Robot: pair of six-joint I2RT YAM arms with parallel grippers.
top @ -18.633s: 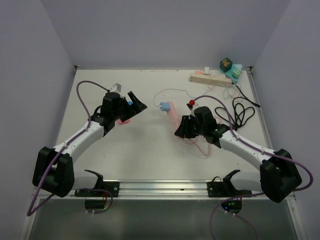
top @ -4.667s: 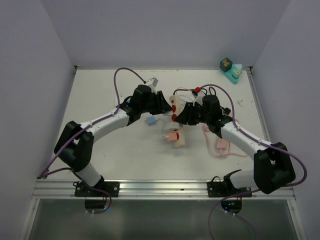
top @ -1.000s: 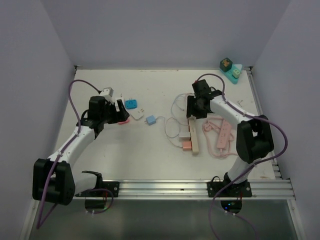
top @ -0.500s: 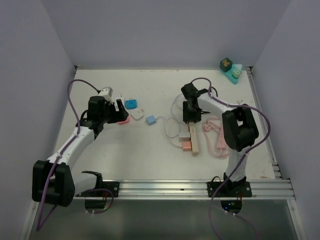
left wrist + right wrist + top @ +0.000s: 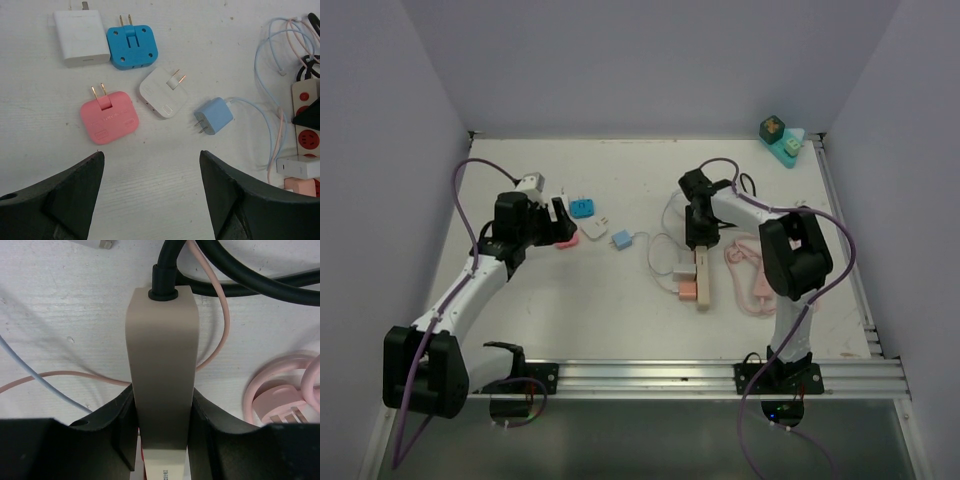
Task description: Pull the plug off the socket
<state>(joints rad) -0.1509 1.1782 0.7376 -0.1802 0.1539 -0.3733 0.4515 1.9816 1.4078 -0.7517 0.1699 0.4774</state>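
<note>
Worktop [image 5: 550, 320]: white, with pale walls on three sides.
Right hand [image 5: 162, 412]: closed narrow on the strip, one finger against each long side, near the cable end.
Strip [image 5: 161, 340]: beige, standing on its long narrow edge. A black cable [image 5: 240, 287] leaves its far end and a pink cord [image 5: 220, 325] passes beneath.
Plugs: white plug [image 5: 683, 271] and pink plug [image 5: 688, 290] sit at the strip's near end, touching each other and well away from the grip.
Left hand [image 5: 150, 160]: wide and holding nothing, hovering above the loose adapters, well apart from the strip.
Loose adapters: pink adapter [image 5: 109, 116], white adapter [image 5: 163, 92], blue adapter [image 5: 132, 46] and pale-blue charger [image 5: 214, 115], whose lead runs toward the strip.
Risk, pivot: the strip is held at one end only, so a pull at the other end would likely swing or lift it.
Risk, slip: the strip's sides look smooth, so it may slide through the fingers under load.
Risk, wrong plug: the two plugs touch, so fingers could catch both or the wrong one.
Risk, snag: looped leads lie between the left hand and the plugs and could catch or drag on its reach.
</note>
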